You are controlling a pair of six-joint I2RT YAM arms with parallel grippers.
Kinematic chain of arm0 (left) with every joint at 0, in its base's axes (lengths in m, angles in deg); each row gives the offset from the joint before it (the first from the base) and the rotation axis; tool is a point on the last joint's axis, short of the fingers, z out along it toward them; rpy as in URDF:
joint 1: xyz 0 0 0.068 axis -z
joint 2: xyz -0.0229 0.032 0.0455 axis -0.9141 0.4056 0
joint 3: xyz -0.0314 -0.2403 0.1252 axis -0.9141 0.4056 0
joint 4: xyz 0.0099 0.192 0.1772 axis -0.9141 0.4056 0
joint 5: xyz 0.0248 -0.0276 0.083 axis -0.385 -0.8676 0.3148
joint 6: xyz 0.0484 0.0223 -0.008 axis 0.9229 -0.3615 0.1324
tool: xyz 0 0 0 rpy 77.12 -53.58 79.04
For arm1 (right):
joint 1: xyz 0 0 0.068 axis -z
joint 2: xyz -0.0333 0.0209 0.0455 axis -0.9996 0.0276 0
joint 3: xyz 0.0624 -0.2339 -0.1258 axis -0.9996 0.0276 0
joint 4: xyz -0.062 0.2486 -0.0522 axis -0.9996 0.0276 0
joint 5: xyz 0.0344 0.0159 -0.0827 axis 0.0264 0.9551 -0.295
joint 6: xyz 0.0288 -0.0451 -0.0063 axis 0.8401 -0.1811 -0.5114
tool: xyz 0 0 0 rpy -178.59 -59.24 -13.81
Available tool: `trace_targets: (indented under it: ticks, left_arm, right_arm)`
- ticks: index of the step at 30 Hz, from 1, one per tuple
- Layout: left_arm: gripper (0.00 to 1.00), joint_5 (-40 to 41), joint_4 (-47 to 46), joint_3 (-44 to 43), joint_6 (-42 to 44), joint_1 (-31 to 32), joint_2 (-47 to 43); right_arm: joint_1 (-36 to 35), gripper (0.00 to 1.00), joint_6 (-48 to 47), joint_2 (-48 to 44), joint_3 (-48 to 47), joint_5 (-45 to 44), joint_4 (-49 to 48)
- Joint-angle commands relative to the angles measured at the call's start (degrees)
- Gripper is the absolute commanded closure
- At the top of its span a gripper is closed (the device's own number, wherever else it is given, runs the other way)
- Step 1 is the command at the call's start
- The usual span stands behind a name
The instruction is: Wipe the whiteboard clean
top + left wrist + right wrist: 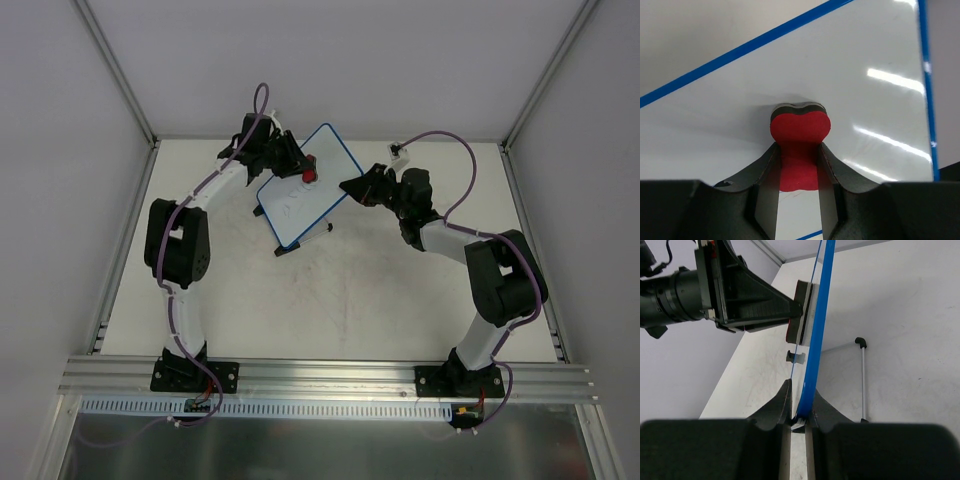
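The whiteboard point(305, 190) sits at the rear-centre of the table point(350, 300), btwn the two arms, tilted w/ its face toward the L side and its long edges running diagonally in the top view. The R claw point(345, 185) is at the board's R edge. In the R wrist view the R claw point(801, 400) is closed on the thin blue frame of the whiteboard point(817, 325), one finger on each side of the edge, and the board runs straight up and away from the jaws, seen edge-on. The L claw point(300, 170) comes in from the rear L and is clamped on a small red eraser point(309, 176), which lies on the board's upper R part, near the far long edge. In the L wrist view the L claw point(799, 150) pinches the narrow waist of the eraser point(800, 127). Its rounded red head pokes out past the fingertips, and the dark pad layer meets the white face of the whiteboard point(865, 100). From the R wrist, the L claw point(795, 310) points square at the board and the eraser point(802, 307) sits flat against the L face, touching as far as can be seen. Faint blue marks point(295, 205) show on the lower half, starting right beside the eraser. A thin stand leg point(862, 375) w/ a black cap is behind the board over the table. Can't tell if the board's feet rest on the table.
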Motion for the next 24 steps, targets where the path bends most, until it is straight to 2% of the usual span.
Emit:
trace_targets:
  ticks: [1,7,14,15,19,24]
  left_arm:
    - [1.00,4.53,4.93,9.63,2.61,0.33,0.20]
    - [1.00,2.86,-3.77,24.06,-0.11,-1.78,-3.76]
    - [1.00,-0.56,-18.45,42.07,-4.51,-5.73,-5.26]
    - [1.00,-1.18,-21.95,43.32,-5.04,-6.35,-5.17]
    - [1.00,-2.67,-25.74,45.88,-6.79,-6.18,-4.38]
    - [1.00,-1.80,-27.25,45.36,-7.94,-3.46,-5.61]
  right_arm:
    - [-2.97,1.00,-8.90,0.45,-1.31,6.09,1.88]
    - [-3.05,1.00,-8.81,0.37,-1.22,6.18,1.79]
    - [-3.05,1.00,-8.81,0.28,-1.22,6.27,1.79]
    - [-3.05,1.00,-8.81,0.28,-1.22,6.27,1.79]
    - [-3.05,1.00,-8.72,0.45,-1.31,6.27,1.79]
    - [-3.05,1.00,-8.63,0.63,-1.49,6.36,1.79]
